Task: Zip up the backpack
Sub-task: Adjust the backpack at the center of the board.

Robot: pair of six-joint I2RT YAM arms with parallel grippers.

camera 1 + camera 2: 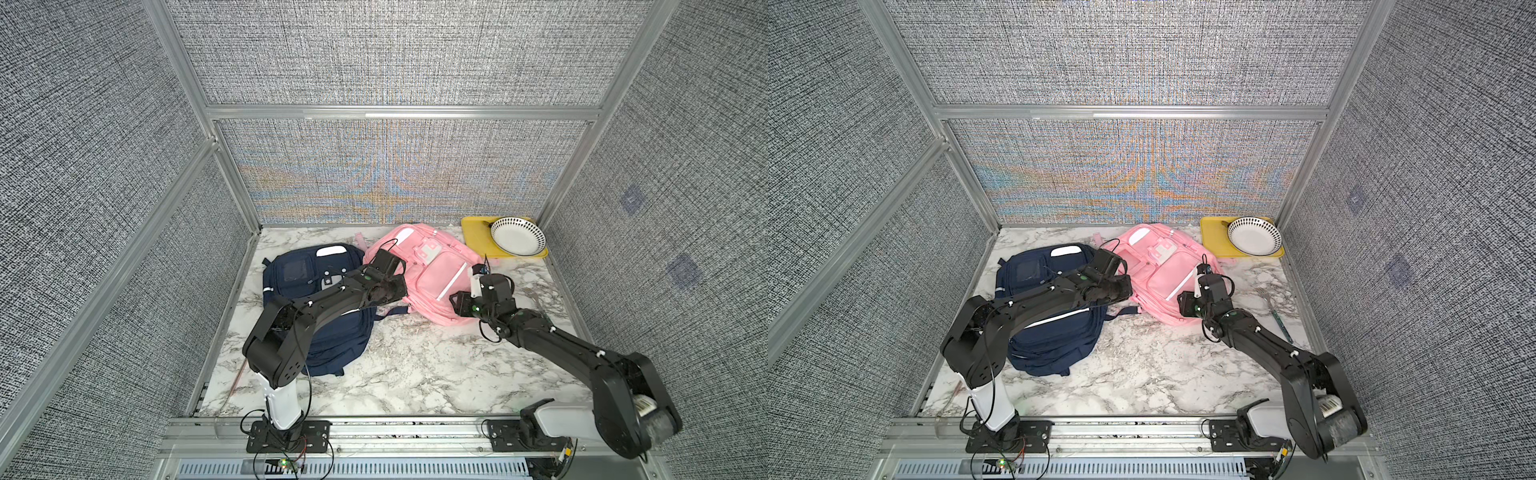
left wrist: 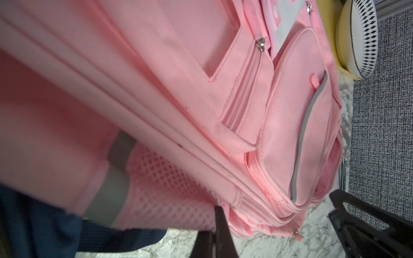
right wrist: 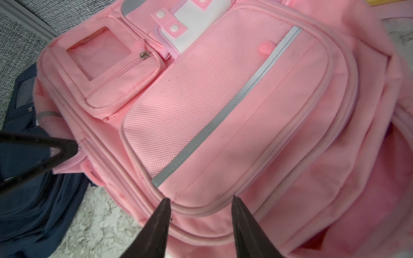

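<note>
Pink backpack (image 1: 436, 274) is lying flat, front side up, around 1 o'clock from centre, top end aimed at 11 o'clock. Front's got a grey reflective stripe (image 3: 223, 116), a little clear-window pocket (image 3: 98, 55) and a white snap patch (image 3: 192, 29). Can't tell how far the main zip's closed.

Left end effector (image 2: 220, 215) closed, left arm (image 1: 332, 300) toward 1 o'clock; right end effector (image 3: 200, 201) jaws parted, right arm (image 1: 561, 337) toward 10 o'clock.

Open marble table (image 1: 415, 365) in front; navy backpack (image 1: 291, 266) flanks pink backpack (image 1: 440, 270).
</note>
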